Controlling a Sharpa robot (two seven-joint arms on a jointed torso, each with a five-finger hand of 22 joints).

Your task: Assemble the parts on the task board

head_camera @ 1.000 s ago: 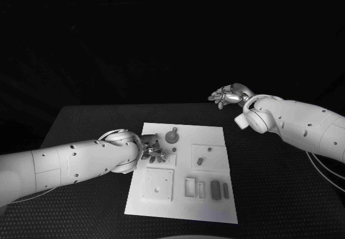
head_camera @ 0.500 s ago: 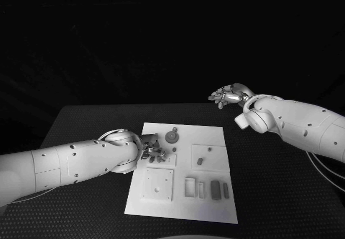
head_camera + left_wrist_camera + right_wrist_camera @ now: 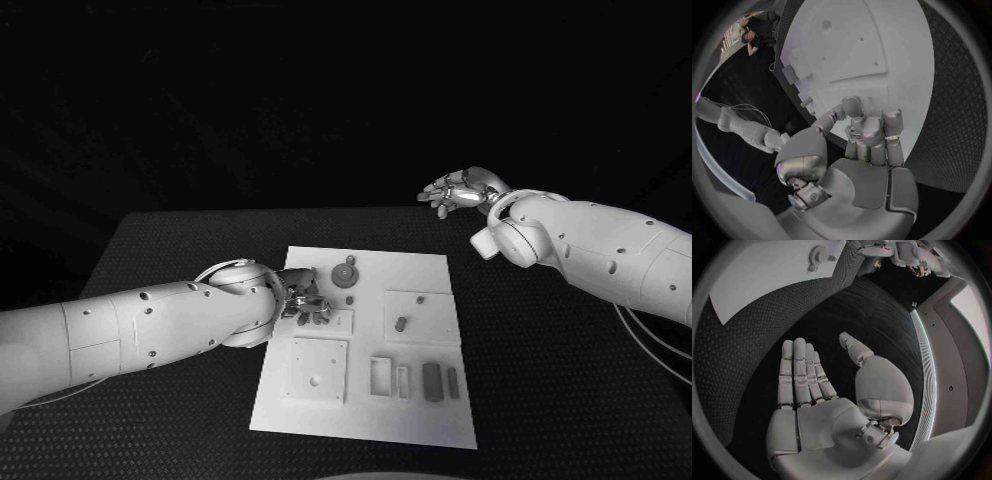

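Task board [image 3: 433, 270]: one, white, centre of frame on black table [image 3: 173, 250].
Parts on board: one gear-like round piece [image 3: 343, 272] upper middle; one small peg [image 3: 401, 323] centre; two dark bars [image 3: 431, 381] lower right.
Left hand [image 3: 306, 305]: at board's left edge, fingers curled down onto board; whether it holds anything, cannot tell. Wrist view shows fingertips [image 3: 851, 107] bent against white surface.
Right hand [image 3: 459, 190]: upper right, clear of board. Wrist view shows fingers [image 3: 801, 375] straight, side by side, nothing held.

The left arm reaches in low with its hand [image 3: 306, 305] bent down and fingers [image 3: 870, 135] curled together, while the right arm is raised at the far side, its hand [image 3: 456, 190] flat with fingers [image 3: 801, 375] straight and close together.
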